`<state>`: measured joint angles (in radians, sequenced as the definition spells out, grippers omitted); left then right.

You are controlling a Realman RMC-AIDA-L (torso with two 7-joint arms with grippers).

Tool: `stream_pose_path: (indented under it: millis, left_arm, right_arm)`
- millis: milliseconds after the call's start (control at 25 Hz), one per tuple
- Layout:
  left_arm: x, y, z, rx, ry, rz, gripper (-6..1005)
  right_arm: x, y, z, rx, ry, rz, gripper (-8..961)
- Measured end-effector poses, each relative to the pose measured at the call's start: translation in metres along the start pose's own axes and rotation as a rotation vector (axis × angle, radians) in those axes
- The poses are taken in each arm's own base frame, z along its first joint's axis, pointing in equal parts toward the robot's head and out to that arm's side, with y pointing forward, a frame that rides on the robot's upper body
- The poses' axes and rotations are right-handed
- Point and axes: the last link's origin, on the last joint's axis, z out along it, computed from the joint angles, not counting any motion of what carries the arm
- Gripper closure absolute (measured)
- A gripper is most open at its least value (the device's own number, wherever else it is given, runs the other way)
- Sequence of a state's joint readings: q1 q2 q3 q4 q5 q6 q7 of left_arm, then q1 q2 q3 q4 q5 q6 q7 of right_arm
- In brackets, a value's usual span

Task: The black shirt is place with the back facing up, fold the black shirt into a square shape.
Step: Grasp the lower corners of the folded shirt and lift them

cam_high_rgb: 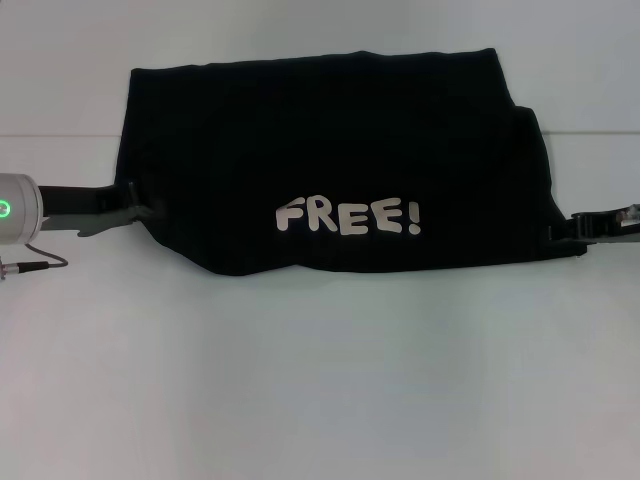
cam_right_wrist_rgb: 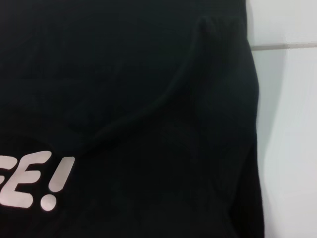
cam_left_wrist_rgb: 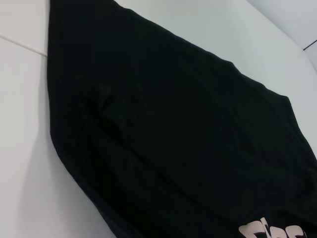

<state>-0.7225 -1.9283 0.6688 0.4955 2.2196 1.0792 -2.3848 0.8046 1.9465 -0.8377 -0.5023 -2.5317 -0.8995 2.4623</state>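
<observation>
Left tool (cam_high_rgb: 140, 208) touches the black shirt's (cam_high_rgb: 330, 160) left edge; right tool (cam_high_rgb: 580, 228) meets its right edge. Whether either grips, I cannot tell. Folded, "FREE!" lettering (cam_high_rgb: 348, 216) up, the shirt lies mid-counter (cam_high_rgb: 320, 380).

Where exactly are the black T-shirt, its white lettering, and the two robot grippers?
black fabric T-shirt (cam_high_rgb: 330, 130), head view: plain upper panel.
white "FREE!" lettering (cam_high_rgb: 348, 217), head view: middle letters.
left gripper (cam_high_rgb: 135, 205), head view: tip at the shirt's edge.
right gripper (cam_high_rgb: 580, 228), head view: tip at the shirt's opposite edge.
</observation>
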Motion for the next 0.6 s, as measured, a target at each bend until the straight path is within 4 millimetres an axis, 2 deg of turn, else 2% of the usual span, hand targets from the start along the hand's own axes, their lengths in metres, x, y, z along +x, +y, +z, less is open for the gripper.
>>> stream_pose_path:
  millis: [560, 600]
  left_arm:
    - [0.0008, -0.0002, 0.0001, 0.003, 0.004, -0.002, 998]
    - [0.0007, -0.0003, 0.0001, 0.003, 0.004, -0.002, 998]
  right_arm:
    - [-0.0010, 0.0049, 0.0000, -0.014, 0.018, -0.007, 424]
    - [-0.0015, 0.0042, -0.0005, -0.013, 0.017, -0.005, 500]
